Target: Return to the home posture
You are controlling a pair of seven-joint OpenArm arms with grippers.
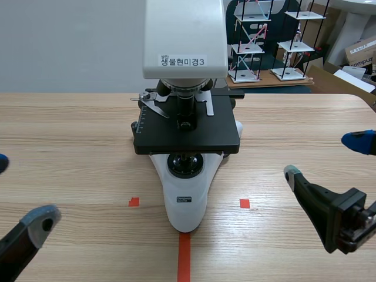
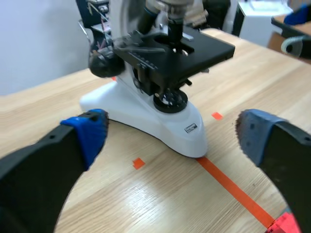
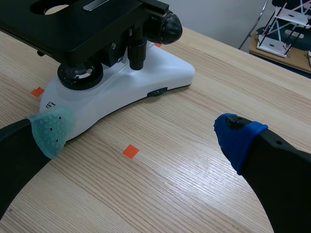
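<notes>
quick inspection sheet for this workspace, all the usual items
surface: wood table, with an orange-red tape line and small squares marked near the robot
job's things: none to handle, only the arms; both are low at the table's sides
clutter: nothing seen
other: microscope upright at mid-table, its base tip at the tape line's end, untouched
grippers: left gripper open and empty; right gripper open and empty; both clear of the microscope
cables: nothing seen
surroundings: pale wall behind; rod-and-shelf frames and boxes at the back right, off the table
</notes>
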